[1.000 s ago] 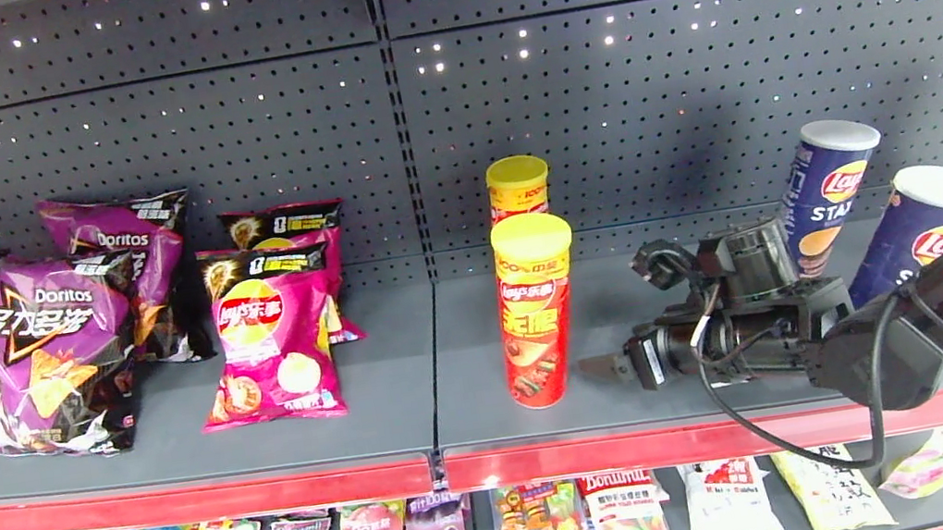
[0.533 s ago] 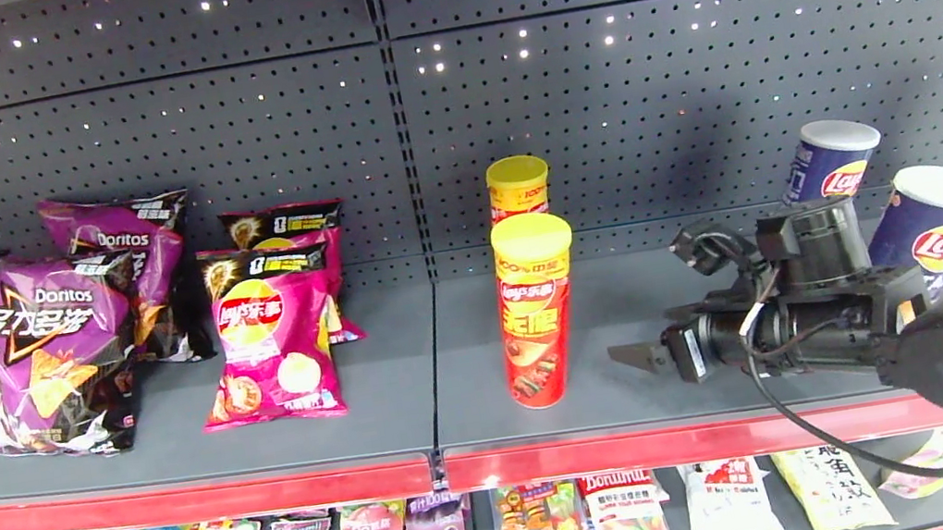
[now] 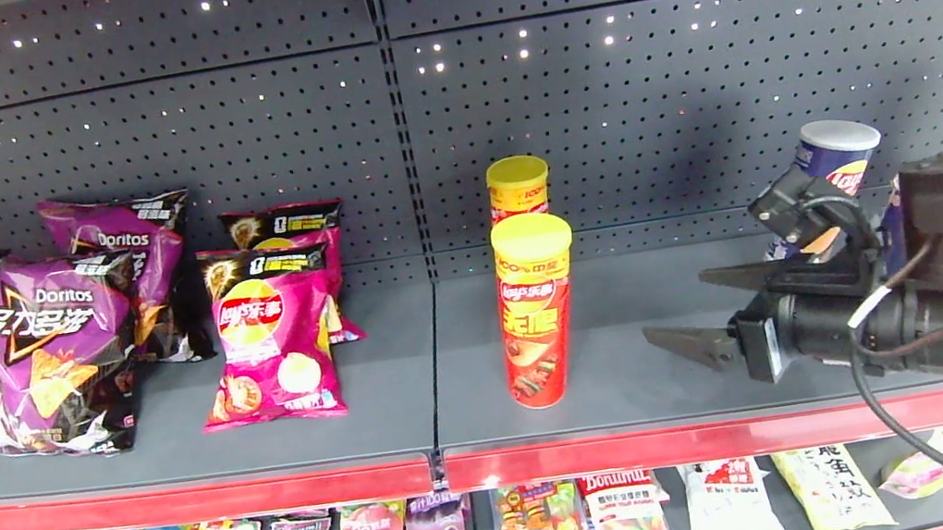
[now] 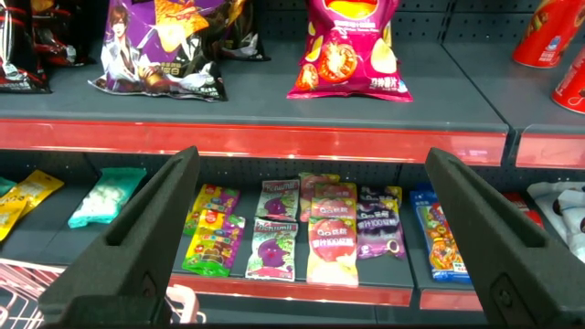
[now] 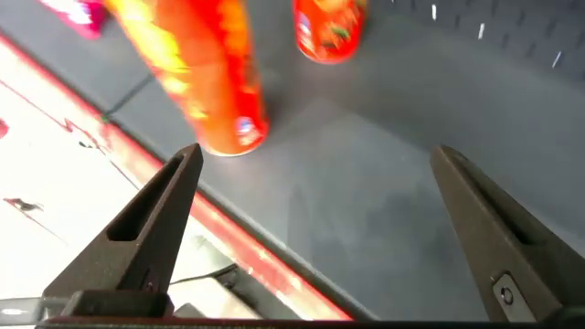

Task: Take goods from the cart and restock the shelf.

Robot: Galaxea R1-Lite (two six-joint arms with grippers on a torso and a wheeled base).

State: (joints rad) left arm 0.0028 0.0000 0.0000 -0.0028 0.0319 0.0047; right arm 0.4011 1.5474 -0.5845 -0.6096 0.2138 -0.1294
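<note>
Partly done, by the look: red chip can (image 3: 537, 311) upright on shelf (image 3: 638, 376), near right gripper (image 3: 674, 307), spread wide and empty. Left gripper (image 4: 311, 157) likewise spread, empty. Further goods presumably left to fetch.

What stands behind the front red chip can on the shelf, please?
A second yellow-lidded can stands right behind the front red can, then the perforated back panel. Only its lid and top band show; the front can covers the rest.

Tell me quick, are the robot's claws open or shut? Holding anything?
Left gripper: open, holding nothing.
Right gripper: open, holding nothing.
</note>
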